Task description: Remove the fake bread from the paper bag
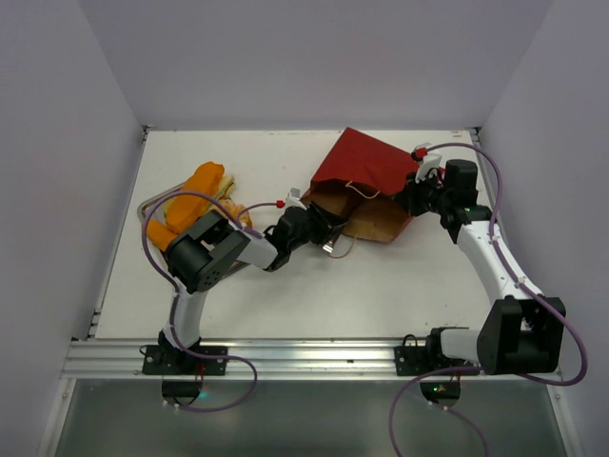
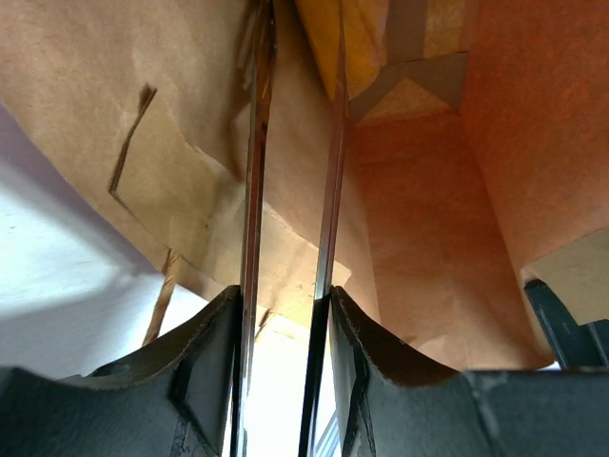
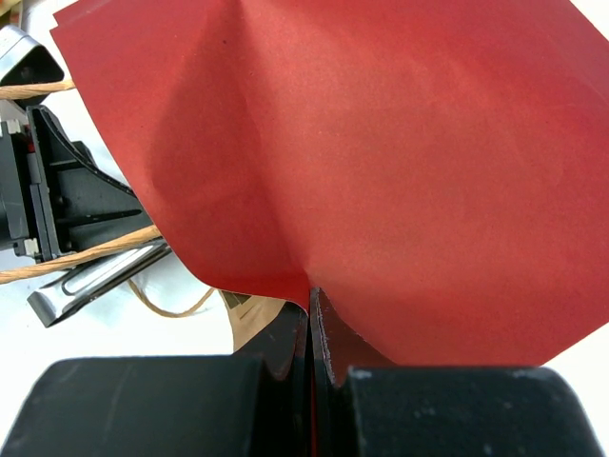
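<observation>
Clamped on the metal tongs, the left gripper presses its two fingers against the outside of the tong arms. The arms stand squeezed partway together, a narrow gap between the blades. The blades run forward into the brown inside of the paper bag, and at their far end, deep in the bag, sits a yellow bread piece. One blade crosses in front of it, but I cannot tell whether the tips have it pinched or only lie beside it. Across the mouth, the right gripper is closed tight on the red edge of the bag, with paper nipped between its fingers, lifting that side so the opening gapes toward the tongs. From above, the bag lies on its side at the middle of the table, mouth toward the left arm. Well apart from it, at the table's left, orange rolls are heaped with other pale pieces on a metal tray. By my judgement most of the job is done: several pieces are out, at least the yellow one remains inside, and it has yet to be gripped firmly, drawn out and set down.
</observation>
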Robot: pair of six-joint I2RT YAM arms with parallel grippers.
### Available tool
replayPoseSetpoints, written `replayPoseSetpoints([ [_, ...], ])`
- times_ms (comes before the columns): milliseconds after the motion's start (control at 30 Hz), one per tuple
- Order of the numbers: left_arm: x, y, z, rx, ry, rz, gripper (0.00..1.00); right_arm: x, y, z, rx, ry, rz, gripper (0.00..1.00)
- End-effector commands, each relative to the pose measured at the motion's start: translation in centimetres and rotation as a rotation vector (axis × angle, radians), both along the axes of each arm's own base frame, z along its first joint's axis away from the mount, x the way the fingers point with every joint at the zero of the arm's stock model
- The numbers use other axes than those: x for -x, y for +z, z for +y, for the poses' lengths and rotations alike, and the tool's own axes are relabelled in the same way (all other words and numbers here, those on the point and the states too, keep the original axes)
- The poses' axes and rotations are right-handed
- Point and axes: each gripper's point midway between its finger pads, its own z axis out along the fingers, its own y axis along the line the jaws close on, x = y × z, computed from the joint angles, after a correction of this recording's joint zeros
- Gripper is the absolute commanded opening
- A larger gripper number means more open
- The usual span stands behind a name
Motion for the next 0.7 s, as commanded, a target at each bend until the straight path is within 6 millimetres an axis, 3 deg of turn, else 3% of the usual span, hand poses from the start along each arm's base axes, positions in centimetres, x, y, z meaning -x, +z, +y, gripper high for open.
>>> replayPoseSetpoints([
  [0, -1.4, 2.7, -0.3, 0.074, 0.02, -0.077, 0.44, -0.4, 2.4, 0.5, -0.027, 0.024, -0.075, 0.0],
  [267, -1.4, 3.3, -0.3, 0.1, 0.017, -0.11, 0.44, -0.4, 2.4, 0.5, -0.028, 0.026, -0.073, 0.0],
  [667, -2.1, 1.5, -0.2, 0.066, 0.011, -0.037, 0.45, -0.4, 2.4, 0.6, -0.028, 0.028, -0.075, 0.0],
])
